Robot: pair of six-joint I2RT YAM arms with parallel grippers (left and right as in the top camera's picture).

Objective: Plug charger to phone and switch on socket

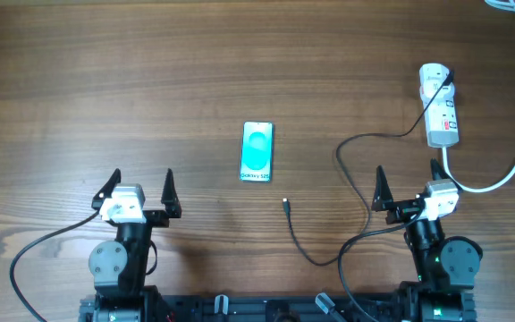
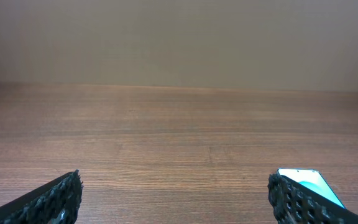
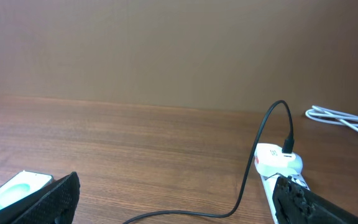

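The charger (image 1: 286, 204) is seen unplugged beside the phone (image 1: 257, 153)
Its tip is found just robot-side and right of the phone, aligned roughly with the phone's length; the right gripper (image 1: 408, 183) and left gripper (image 1: 141, 186) are both spread empty, the right judged nearer.

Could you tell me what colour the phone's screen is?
The phone screen is bright cyan-blue, clearest in the overhead view.
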